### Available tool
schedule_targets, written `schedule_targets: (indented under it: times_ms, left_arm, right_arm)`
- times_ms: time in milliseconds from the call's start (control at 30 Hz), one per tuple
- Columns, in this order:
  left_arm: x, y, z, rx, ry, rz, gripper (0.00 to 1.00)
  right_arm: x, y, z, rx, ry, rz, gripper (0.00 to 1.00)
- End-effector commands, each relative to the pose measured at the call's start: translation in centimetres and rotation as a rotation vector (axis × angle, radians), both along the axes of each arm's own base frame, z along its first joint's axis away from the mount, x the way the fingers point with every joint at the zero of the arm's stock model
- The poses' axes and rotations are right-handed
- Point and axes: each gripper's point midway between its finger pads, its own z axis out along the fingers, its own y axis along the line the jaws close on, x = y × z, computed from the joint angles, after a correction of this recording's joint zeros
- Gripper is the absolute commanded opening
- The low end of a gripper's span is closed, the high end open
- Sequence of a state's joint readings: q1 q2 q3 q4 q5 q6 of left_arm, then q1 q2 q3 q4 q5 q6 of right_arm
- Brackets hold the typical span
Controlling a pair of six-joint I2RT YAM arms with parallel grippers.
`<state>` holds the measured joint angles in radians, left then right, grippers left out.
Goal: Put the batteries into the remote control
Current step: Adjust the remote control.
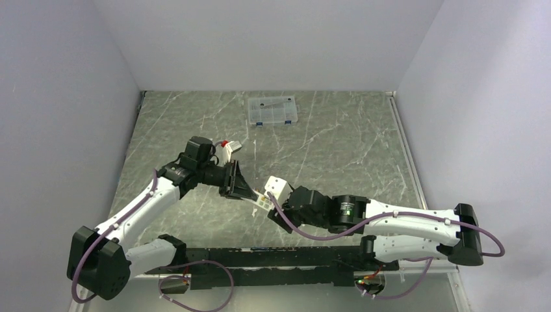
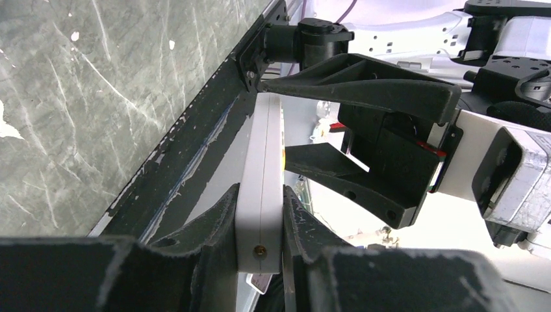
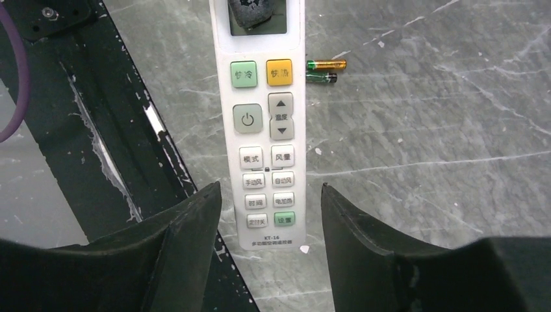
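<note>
The white remote control [image 3: 263,130] is held above the table, its button face toward the right wrist camera. My left gripper [image 2: 260,195] is shut on one end of it, where it shows edge-on [image 2: 260,162]. My right gripper [image 3: 269,190] is open, one finger on each side of the remote's lower end without touching it. Its black fingers [image 2: 364,88] also show in the left wrist view around the far end. Two batteries, one copper-orange [image 3: 327,64] and one dark green [image 3: 323,77], lie side by side on the table past the remote. In the top view both grippers meet at the remote [image 1: 260,201].
A clear plastic compartment box [image 1: 273,110] with blue latches sits at the back of the marble table [image 1: 338,149]. A black rail [image 1: 260,260] runs along the near edge under the arms and also shows in the right wrist view [image 3: 97,130].
</note>
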<state>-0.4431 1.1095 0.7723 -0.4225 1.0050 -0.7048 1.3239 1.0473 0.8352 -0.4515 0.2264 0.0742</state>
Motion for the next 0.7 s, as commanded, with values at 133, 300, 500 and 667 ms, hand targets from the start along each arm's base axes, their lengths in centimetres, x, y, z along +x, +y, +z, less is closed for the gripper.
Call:
schedule_targets:
  times_ms: [133,300,500,667]
  left_arm:
    - [0.3,-0.1,2.4,-0.082,-0.025,0.019,0.00]
    - [0.5,-0.1,2.7,-0.095,-0.007,0.050,0.00]
    - [0.6,-0.2,3.6,-0.143,0.052,0.102,0.00]
    - [0.5,-0.1,4.3,-0.157,0.089,0.143,0.00]
  right_arm:
    - [0.3,0.1,3.7,0.071,-0.031,-0.018,0.79]
    - [0.6,-0.5,6.4,0.140,-0.084,-0.020,0.86]
    - [0.6,-1.2,9.8,0.242,-0.177,0.030,0.86]
    - [0.8,-1.4,11.7,0.296,-0.276,0.071,0.84]
